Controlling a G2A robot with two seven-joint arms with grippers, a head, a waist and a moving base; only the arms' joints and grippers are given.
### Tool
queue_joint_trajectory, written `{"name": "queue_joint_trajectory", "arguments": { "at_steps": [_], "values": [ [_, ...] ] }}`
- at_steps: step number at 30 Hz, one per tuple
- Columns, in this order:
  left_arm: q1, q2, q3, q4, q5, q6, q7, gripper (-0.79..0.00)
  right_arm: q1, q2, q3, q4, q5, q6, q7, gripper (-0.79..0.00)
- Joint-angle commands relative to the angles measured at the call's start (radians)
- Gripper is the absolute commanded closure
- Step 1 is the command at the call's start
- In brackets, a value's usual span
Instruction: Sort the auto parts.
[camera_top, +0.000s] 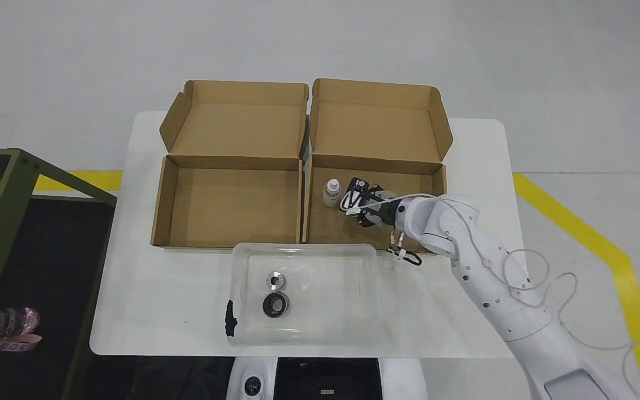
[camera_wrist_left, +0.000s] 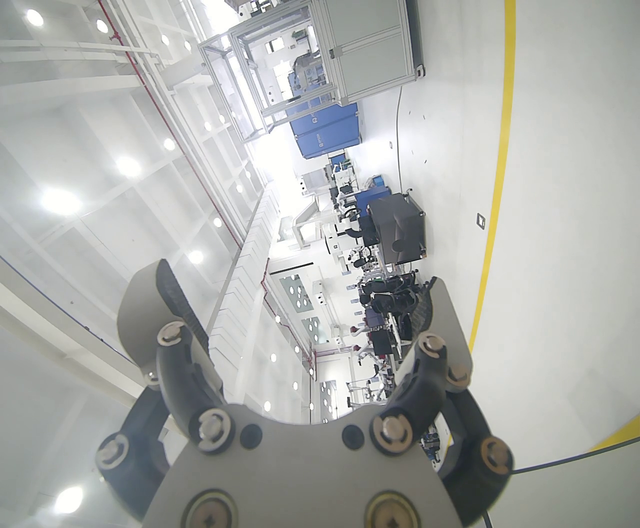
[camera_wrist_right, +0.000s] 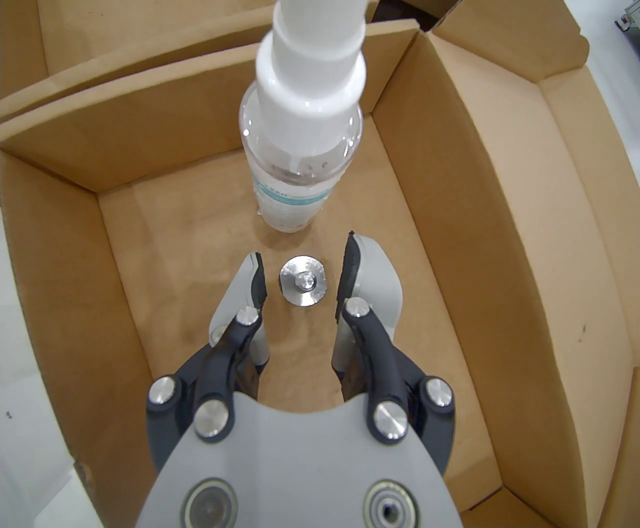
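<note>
Two boxes sit side by side on the far half of my counter (camera_top: 140, 300), the left box (camera_top: 165, 215) just beside the right box (camera_top: 330, 228). A bin (camera_top: 330, 300) lies just before both. In the right box a bottle (camera_top: 331, 190) stands near the left wall. A disc (camera_wrist_right: 303, 286) lies just right of it, between the fingers of my right end effector (camera_wrist_right: 303, 260). A round part (camera_top: 274, 281) lies in the bin's left half, with a second round part (camera_top: 275, 304) just before it.

White counter (camera_top: 125, 300) on a pale floor. Yellow floor tape (camera_top: 572, 222) to its right. Green-framed black cart (camera_top: 55, 280) at the left edge. Hall beyond: blue cabinets (camera_wrist_left: 325, 130), grey framed enclosure (camera_wrist_left: 370, 45), ceiling lights (camera_wrist_left: 60, 200).
</note>
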Motion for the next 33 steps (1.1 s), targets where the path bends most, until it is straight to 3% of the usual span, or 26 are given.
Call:
{"name": "queue_joint_trajectory", "arguments": {
  "at_steps": [1,11,17,25,33],
  "values": [
    [0.0,0.0,0.0,0.0,0.0,0.0,0.0,-0.785,-0.007,0.004,0.018,-0.02,0.005,-0.001,-0.002,-0.332],
    [0.0,0.0,0.0,0.0,0.0,0.0,0.0,-0.785,-0.131,0.044,0.174,-0.246,0.034,-0.054,0.025,-0.363],
    [0.0,0.0,0.0,0.0,0.0,0.0,0.0,-0.785,-0.226,0.059,0.213,-0.415,0.065,-0.081,0.052,-0.372],
    [0.0,0.0,0.0,0.0,0.0,0.0,0.0,-0.785,-0.294,0.062,0.148,-0.553,0.069,-0.128,0.059,-0.369],
    [0.0,0.0,0.0,0.0,0.0,0.0,0.0,-0.785,-0.269,0.046,0.007,-0.535,0.028,-0.135,0.049,-0.36]
  ]
}}
